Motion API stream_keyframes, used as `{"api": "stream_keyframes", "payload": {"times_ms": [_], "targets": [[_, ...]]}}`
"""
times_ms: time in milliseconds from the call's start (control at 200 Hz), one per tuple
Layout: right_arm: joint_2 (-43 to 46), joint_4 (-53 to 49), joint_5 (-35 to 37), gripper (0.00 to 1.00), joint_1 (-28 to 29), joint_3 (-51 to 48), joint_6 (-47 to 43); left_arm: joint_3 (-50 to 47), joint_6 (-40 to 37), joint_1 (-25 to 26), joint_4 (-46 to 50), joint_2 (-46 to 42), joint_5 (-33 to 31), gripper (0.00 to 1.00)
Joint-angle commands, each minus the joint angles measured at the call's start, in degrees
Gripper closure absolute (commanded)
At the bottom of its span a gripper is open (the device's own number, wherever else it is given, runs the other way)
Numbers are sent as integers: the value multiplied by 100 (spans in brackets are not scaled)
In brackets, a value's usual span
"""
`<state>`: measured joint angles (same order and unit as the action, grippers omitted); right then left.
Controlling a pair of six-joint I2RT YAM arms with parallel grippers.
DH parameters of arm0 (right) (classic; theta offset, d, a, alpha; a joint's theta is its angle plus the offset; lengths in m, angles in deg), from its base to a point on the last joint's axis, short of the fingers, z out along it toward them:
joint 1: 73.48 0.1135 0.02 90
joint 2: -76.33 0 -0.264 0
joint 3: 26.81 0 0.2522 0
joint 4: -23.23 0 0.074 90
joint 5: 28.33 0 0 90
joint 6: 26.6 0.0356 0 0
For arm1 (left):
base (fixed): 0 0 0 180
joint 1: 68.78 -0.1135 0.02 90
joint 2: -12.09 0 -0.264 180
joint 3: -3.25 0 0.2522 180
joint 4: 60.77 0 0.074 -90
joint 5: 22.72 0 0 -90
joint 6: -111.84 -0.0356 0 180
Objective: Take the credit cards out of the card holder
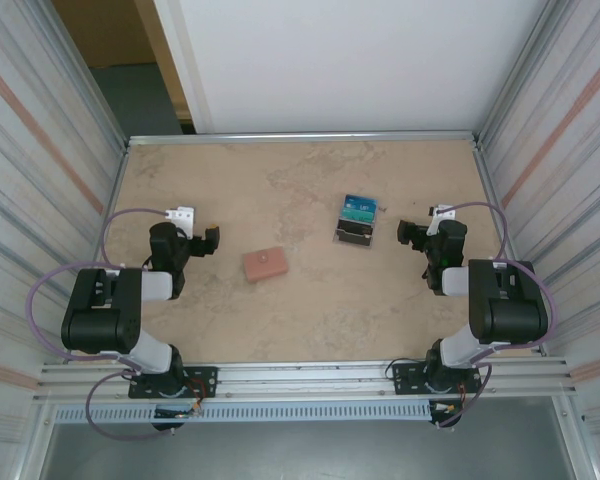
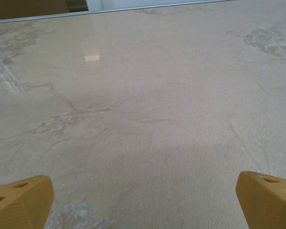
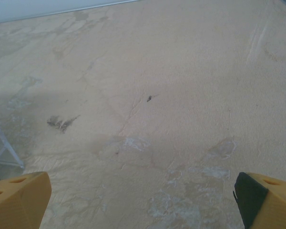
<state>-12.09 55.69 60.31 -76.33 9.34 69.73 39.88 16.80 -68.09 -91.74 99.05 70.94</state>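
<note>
The card holder (image 1: 266, 264), a small salmon-pink wallet, lies folded shut on the table a little left of centre. The credit cards are visible in the clear box right of centre. My left gripper (image 1: 211, 240) hovers to the left of the holder, a short gap away, pointing toward it. My right gripper (image 1: 410, 232) is well to the right, beyond the clear box. In the left wrist view the left gripper (image 2: 143, 202) stands open, its yellow fingertips (image 2: 19, 202) wide apart over bare table. The right gripper (image 3: 143, 202) is open too, with only tabletop between its fingertips (image 3: 264, 200).
A clear plastic box with blue-teal credit cards in it stands right of centre, just left of my right gripper; its transparent corner (image 3: 2, 148) shows at the left edge of the right wrist view. Corrugated walls (image 1: 40, 180) close in both sides, and a metal rail (image 1: 300, 136) runs along the back.
</note>
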Motion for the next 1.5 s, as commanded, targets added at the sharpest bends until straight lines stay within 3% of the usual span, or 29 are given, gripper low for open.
{"api": "stream_keyframes", "payload": {"times_ms": [0, 331, 586, 872, 1067, 1278, 1498], "targets": [[0, -29, -1, 1, -7, 99, -146, 85, 34, -20, -32, -39, 100, 1], [36, -150, -27, 1, -7, 146, -149, 97, 50, -21, -9, -65, 82, 1], [406, -793, 310, 1, 26, 344, -69, 144, 47, -23, 690, -834, 75, 1], [1532, -2082, 706, 1, 21, 476, 430, 206, 544, -24, 1848, -2153, -134, 1], [2442, -3374, 997, 1, 237, 686, 776, 564, 1428, 32, 3278, -2834, -93, 1], [2972, -4721, 1409, 1, 591, 1019, 1065, 876, 2392, 1223, 5027, -3212, -1378, 1], [3349, -5774, 1815, 1, 960, 1232, 1520, 712, 3849, 2727, 5519, -2964, -1576, 1]]}}
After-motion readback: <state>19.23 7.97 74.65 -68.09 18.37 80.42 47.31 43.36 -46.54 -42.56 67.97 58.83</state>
